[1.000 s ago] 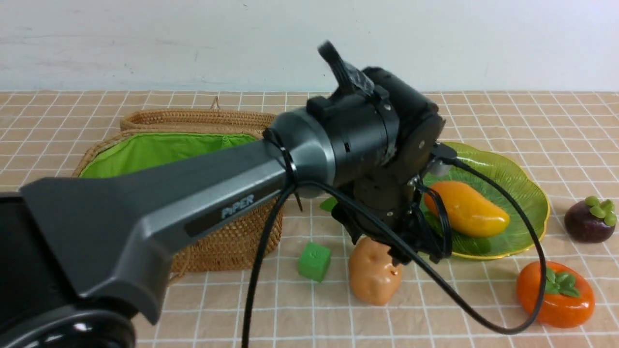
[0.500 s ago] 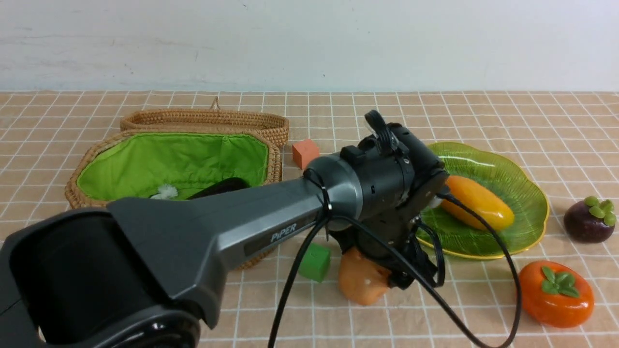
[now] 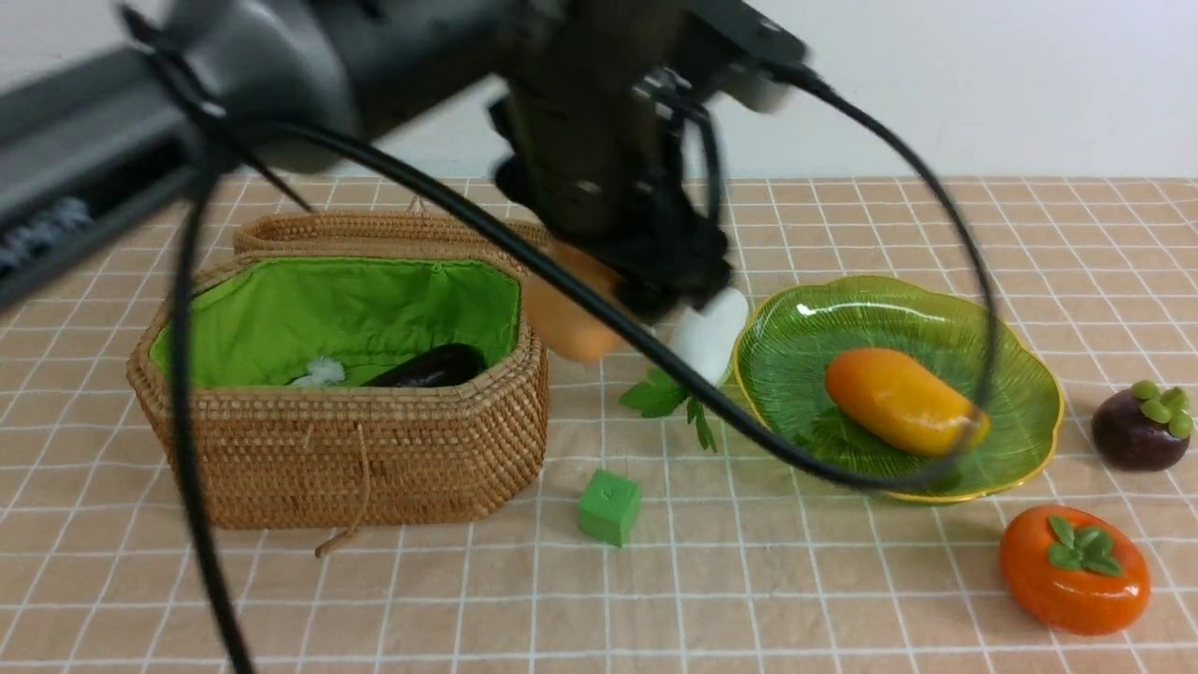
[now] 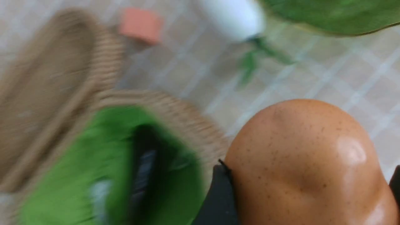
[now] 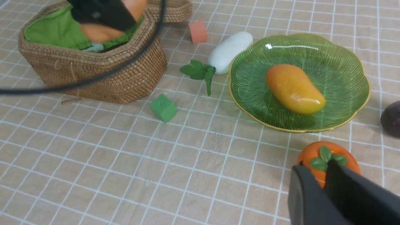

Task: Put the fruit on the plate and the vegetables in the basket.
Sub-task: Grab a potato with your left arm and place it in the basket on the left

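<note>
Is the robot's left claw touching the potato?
Touching. In the left wrist view, the potato sits between the left gripper's dark fingers, with no gap showing.

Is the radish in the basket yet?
No, the radish lies on the table between the basket and the plate.

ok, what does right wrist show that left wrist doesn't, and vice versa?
Right wrist only: mango on the plate, persimmon, green cube, edge of the mangosteen. Left wrist only: a dark blurred shape inside the basket, probably the eggplant. Both: basket, part of the plate, radish, orange cube, and the potato in the left gripper.
</note>
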